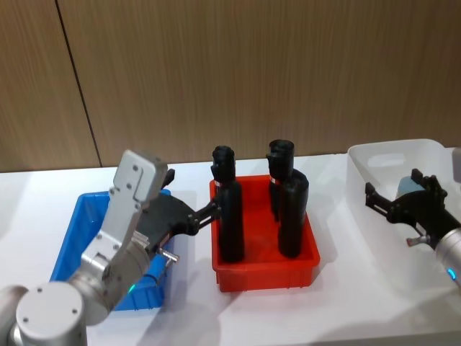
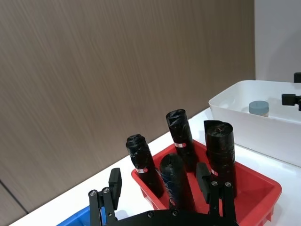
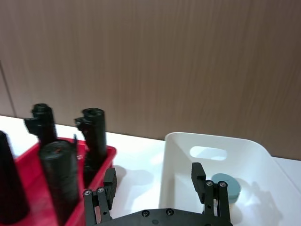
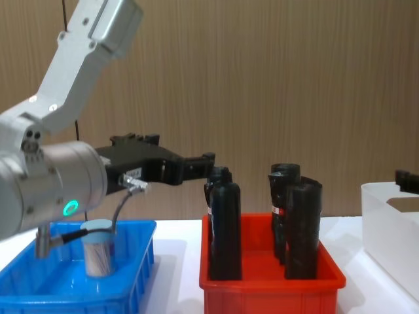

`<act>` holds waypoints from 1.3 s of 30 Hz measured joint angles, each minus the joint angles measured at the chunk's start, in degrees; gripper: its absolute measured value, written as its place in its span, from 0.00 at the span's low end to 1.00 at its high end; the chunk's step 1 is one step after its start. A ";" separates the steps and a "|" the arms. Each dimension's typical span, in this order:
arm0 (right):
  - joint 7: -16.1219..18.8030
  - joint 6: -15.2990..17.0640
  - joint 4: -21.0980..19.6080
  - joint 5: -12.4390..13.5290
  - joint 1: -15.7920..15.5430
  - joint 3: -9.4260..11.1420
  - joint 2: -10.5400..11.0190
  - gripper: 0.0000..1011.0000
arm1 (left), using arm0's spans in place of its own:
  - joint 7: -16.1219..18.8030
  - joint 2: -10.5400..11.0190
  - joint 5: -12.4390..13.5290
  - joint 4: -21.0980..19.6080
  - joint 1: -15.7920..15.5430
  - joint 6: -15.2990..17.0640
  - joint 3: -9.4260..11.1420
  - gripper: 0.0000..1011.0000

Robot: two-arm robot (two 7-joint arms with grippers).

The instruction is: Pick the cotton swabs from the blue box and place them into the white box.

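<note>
Remote operation: my left gripper hovers empty, fingers spread, above the blue box at the 9 o'clock side of the red bin. I judge it is poised to descend on the cotton swabs jar standing inside. At 3 o'clock, my right gripper hangs released over the white box, where another jar sits. The chest view catches the waiting jar side-on, whereas in the head view my own arm covers it.

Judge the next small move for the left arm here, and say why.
Probably draw the left end effector in over the blue box and down toward the cotton swab jar standing in it. Its jaws are open and empty, pointing toward the red bin, and another jar already sits in the white box by the open right end effector.
</note>
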 joint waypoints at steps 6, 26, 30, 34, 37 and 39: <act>-0.54 -0.62 -4.36 0.59 -3.37 -0.95 0.10 0.99 | 4.63 0.57 1.55 -1.17 2.72 -4.74 1.29 0.99; -2.18 -2.24 -16.47 2.04 -12.80 -3.62 0.39 0.99 | 6.94 0.81 2.30 -1.75 4.07 -7.09 1.95 0.99; -2.21 -2.28 -16.73 2.07 -13.02 -3.67 0.39 0.99 | 6.94 0.81 2.30 -1.75 4.07 -7.09 1.95 0.99; -2.21 -2.28 -16.79 2.08 -13.05 -3.66 0.36 0.99 | 6.94 0.81 2.29 -1.73 4.07 -7.09 1.95 0.99; -2.21 -2.28 -16.80 2.07 -13.05 -3.65 0.36 0.99 | 6.93 0.81 2.29 -1.72 4.07 -7.08 1.94 0.99; -2.21 -2.28 -16.80 2.08 -13.05 -3.65 0.36 0.99 | 6.94 0.81 2.29 -1.71 4.07 -7.08 1.94 0.99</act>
